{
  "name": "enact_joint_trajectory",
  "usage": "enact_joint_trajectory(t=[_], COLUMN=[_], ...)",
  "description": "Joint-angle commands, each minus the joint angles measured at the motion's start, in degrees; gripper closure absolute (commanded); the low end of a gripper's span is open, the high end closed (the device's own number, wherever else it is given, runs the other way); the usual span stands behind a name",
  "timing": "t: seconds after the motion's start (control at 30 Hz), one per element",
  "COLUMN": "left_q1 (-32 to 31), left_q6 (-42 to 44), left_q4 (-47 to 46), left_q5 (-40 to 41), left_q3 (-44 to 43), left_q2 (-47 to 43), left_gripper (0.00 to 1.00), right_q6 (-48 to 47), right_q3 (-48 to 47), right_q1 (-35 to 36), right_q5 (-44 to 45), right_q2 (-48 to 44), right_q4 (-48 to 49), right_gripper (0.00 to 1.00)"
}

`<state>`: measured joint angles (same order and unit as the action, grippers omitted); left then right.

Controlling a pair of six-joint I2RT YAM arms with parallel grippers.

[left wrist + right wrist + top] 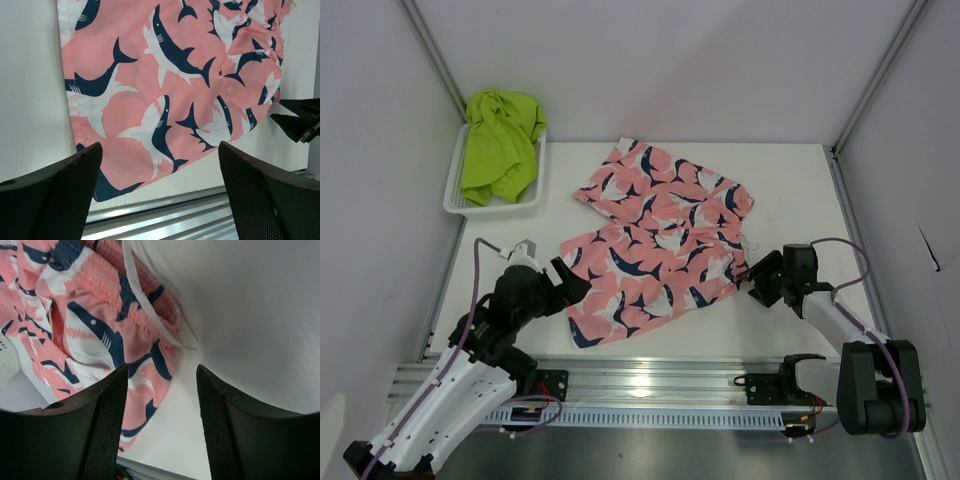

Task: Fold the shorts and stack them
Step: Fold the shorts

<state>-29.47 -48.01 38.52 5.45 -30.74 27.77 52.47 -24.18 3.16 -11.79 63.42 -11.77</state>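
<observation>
Right gripper [756, 284], low over the table [790, 190] at the right-hand edge of the pink shorts [655, 245]; its jaws stand partly apart with nothing between them; in the right wrist view the gap between the two black fingers [95, 425] shows only bare table and the rim of the elasticated waistband, with a white cord [150, 320] trailing off the fabric onto the table. Left gripper [572, 282], poised at the near left corner of the same garment; jaws spread fully wide and empty; in the left wrist view both fingers [55, 195] frame the hem from the near side without touching it. Pink shorts, printed with navy-and-white sharks, lying spread on the table between the two grippers, mostly flat, with some wrinkling toward the waistband on the right; one leg reaches toward the far side, the other toward the left arm; the near hem lies close to the aluminium rail [650, 375] that carries the arm bases. Lime green shorts [500, 145], crumpled in a heap inside the white mesh basket [538, 170] at the far left corner of the table, spilling over its far rim; well apart from both grippers and from the pink pair.
</observation>
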Motion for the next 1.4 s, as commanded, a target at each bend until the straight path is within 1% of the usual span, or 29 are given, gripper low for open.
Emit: enact_joint_trajectory(t=[0.0,0.23,0.33,0.37,0.4,0.43,0.5,0.53,0.57,0.67,0.7,0.77,0.8,0.87,0.93,1.0,1.1,1.13,1.17,1.37], left_q1=[-0.2,-0.2,-0.2,-0.2,-0.2,-0.2,-0.4,-0.5,-0.8,-2.0,-2.3,-3.3,-3.7,-4.0,-4.0,-4.0,-4.0,-4.0,-4.0,-4.0], left_q6=[-1.8,-4.5,-4.6,-4.5,-4.5,-4.6,-5.3,-6.5,-7.1,-9.1,-9.5,-9.8,-9.7,-9.2,-8.3,-7.5,-7.5,-7.8,-8.0,-7.3], left_q4=[1.2,-0.5,-1.1,-1.3,-1.3,-1.7,-2.0,-2.6,-3.2,-5.9,-7.8,-9.4,-11.3,-13.8,-16.6,-17.8,-22.1,-25.6,-27.1,-31.6], left_q5=[0.1,-2.4,-3.3,-3.5,-3.9,-4.2,-4.7,-5.0,-5.0,-7.8,-8.0,-8.2,-7.5,-6.8,-5.7,-2.7,-0.5,0.4,1.0,1.8], left_q3=[-0.6,0.7,0.5,0.9,0.6,0.8,1.0,1.6,1.8,4.0,4.7,5.9,6.0,6.9,6.4,4.8,4.0,4.4,4.5,-0.5], left_q2=[0.5,3.1,4.3,4.6,4.8,5.2,5.5,5.6,5.5,5.9,6.2,7.6,9.7,12.5,18.4,24.1,28.1,30.0,30.9,41.3], left_gripper=[0.01,0.01,0.01,0.01,0.01,0.01,0.01,0.02,0.02,0.02,0.02,0.01,0.02,0.01,0.01,0.02,0.05,0.08,0.09,0.19], right_q6=[2.2,2.3,1.9,1.9,1.9,1.9,1.7,1.4,1.4,1.6,1.8,2.7,2.9,2.6,1.8,0.5,-0.1,0.0,0.0,-0.3], right_q3=[0.1,-0.5,-1.2,-1.8,-2.3,-2.7,-4.7,-5.5,-6.3,-8.9,-9.4,-10.1,-10.0,-9.5,-9.4,-9.1,-7.6,-7.1,-6.0,-3.1], right_q1=[0.1,0.2,0.1,-0.1,-0.2,-0.3,-1.0,-1.3,-1.7,-2.6,-4.8,-6.6,-8.8,-10.8,-12.9,-13.7,-15.4,-16.0,-16.1,-16.3], right_q5=[2.2,4.3,5.2,5.5,5.7,6.2,7.6,8.9,9.6,13.4,14.4,15.7,15.5,13.4,12.5,10.8,9.7,9.0,8.7,8.1], right_q2=[3.4,10.1,12.3,12.8,13.2,13.8,14.3,14.7,15.0,15.9,16.3,17.3,17.8,19.2,20.0,20.4,19.6,19.3,18.9,16.1], right_q4=[9.0,16.5,17.8,17.8,18.0,18.1,16.5,16.0,15.5,13.3,12.4,12.1,12.1,13.0,13.6,13.6,14.3,14.9,16.0,18.3], right_gripper=[0.41,0.44,0.49,0.58,0.63,0.75,0.87,0.98,1.0,1.0,1.0,1.0,1.0,1.0,1.0,1.0,1.0,1.0,1.0,1.0])
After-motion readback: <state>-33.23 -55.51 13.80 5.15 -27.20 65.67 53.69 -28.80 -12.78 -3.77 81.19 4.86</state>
